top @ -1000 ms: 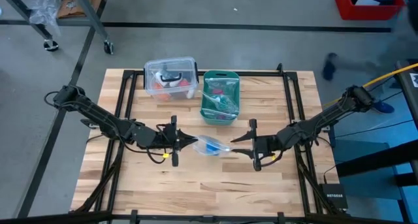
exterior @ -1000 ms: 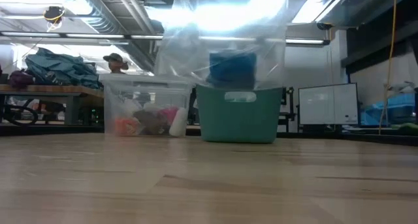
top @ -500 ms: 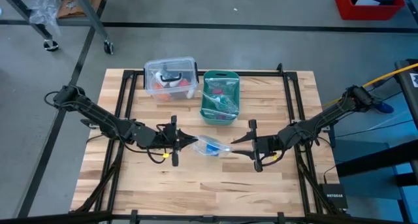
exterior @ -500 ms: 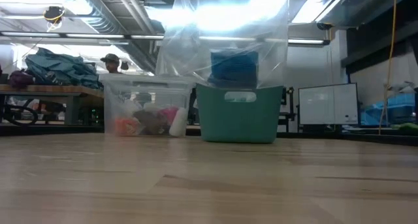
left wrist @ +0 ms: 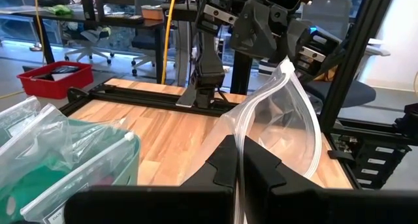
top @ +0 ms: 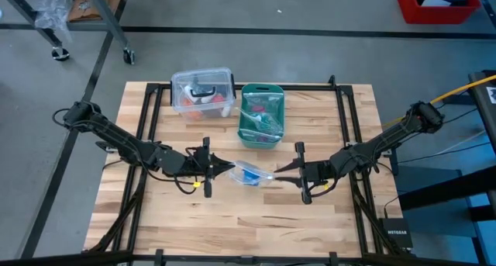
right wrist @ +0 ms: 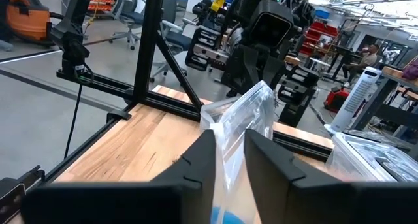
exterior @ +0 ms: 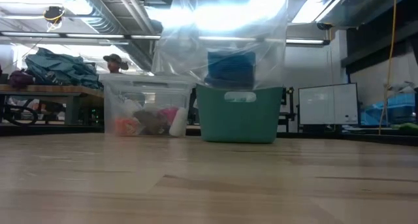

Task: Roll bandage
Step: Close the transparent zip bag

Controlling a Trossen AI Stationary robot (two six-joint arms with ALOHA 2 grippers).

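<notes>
The bandage (top: 249, 173) is a small bright blue roll inside a clear zip bag (exterior: 196, 48), held in the air over the table's middle between my two grippers. In the low view the roll (exterior: 230, 67) sits low in the bag, in front of the basket. My left gripper (top: 229, 167) is shut on the bag's left end. My right gripper (top: 277, 174) faces it from the right, with the bag's other end between its fingers. My left gripper pinches the bag's zip-rim edge (left wrist: 243, 140) between its two fingers, coming in level from the table's left. The bag stands out beyond the fingers, clear of the table. My right gripper has the bag's rim end (right wrist: 230, 129) between its two fingers (right wrist: 196, 162), coming in level from the table's right. The bag bulges past them toward the left arm. The blue roll (right wrist: 225, 217) shows low between the fingers, lifted clear of the table.
A teal-green basket (top: 261, 115) with bagged items stands at the far middle of the table. A clear lidded box (top: 203, 91) stands to its left. The wooden tabletop (top: 248, 219) lies bare toward the near edge. A person's hat (exterior: 115, 61) shows far off in the room.
</notes>
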